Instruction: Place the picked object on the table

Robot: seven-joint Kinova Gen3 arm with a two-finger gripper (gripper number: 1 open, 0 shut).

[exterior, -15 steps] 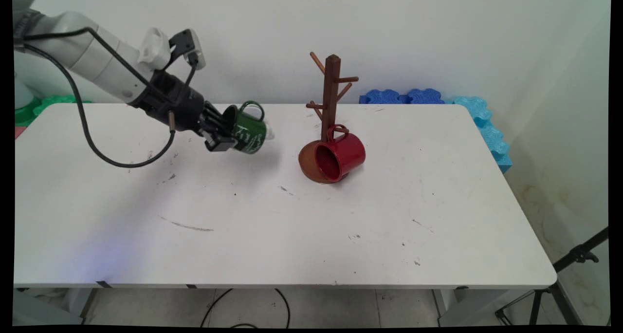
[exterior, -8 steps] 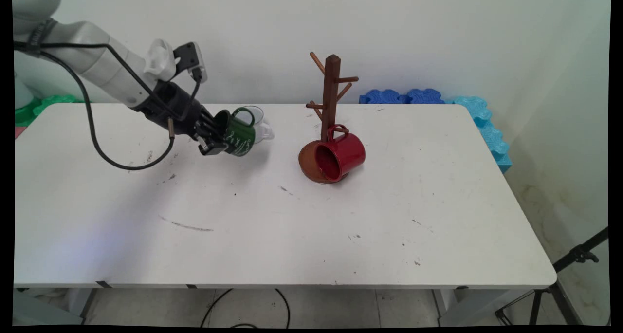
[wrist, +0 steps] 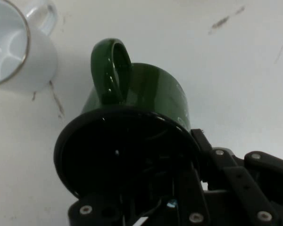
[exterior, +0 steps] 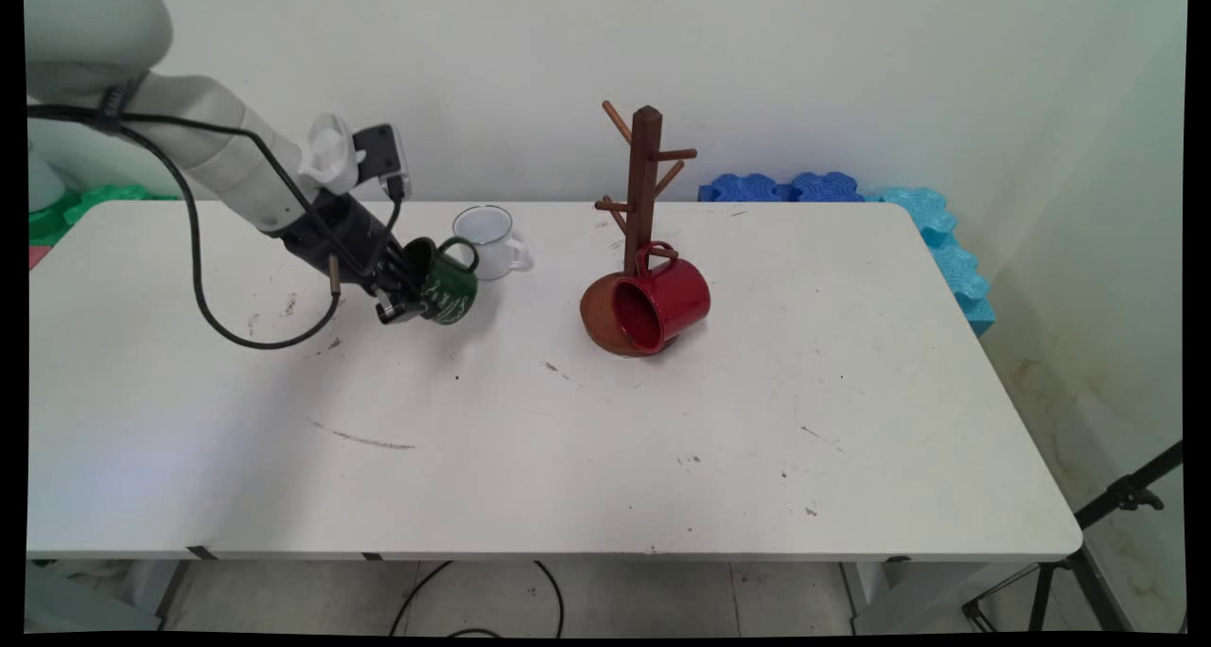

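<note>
Green mug [exterior: 447, 289], gripped at its rim, hangs tilted just above the table [exterior: 605, 458] at far left, base pointing right; gripper [exterior: 409, 292] clenched on it from the left; white mug [exterior: 487, 242] just beyond, right.

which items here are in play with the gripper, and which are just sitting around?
In play:
- gripper, shut on the green mug's rim
- green mug, tilted on its side, low over the table

Sitting around:
- white mug, upright
- red mug, hanging by its handle on the mug tree
- blue foam mats
</note>
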